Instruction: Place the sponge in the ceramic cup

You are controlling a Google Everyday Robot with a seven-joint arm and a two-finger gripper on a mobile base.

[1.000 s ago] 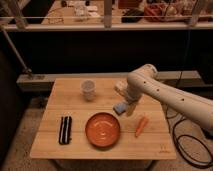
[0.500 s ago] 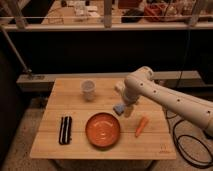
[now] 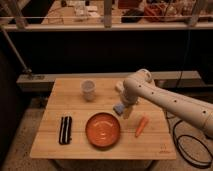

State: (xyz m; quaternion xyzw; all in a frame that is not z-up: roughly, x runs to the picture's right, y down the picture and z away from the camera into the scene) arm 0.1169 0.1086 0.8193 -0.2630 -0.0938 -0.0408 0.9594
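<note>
Desk [image 3: 150,146] layout, sides as the camera sees them, camera side = front. Ceramic cup [image 3: 88,90] stands upright at the rear, left of centre. Plate [image 3: 102,129] lies front centre, before the cup and well apart from it. Oblong object [image 3: 65,130] lies left of the plate, long axis front to back. Carrot [image 3: 142,126] lies right of the plate, tilted. Sponge [image 3: 119,108] sits just behind the plate's right rear rim, between plate and packet [image 3: 119,87]. Packet lies at the rear, right of the cup, partly behind the arm. Hand [image 3: 127,111] hangs just right of the sponge; contact cannot be told.
</note>
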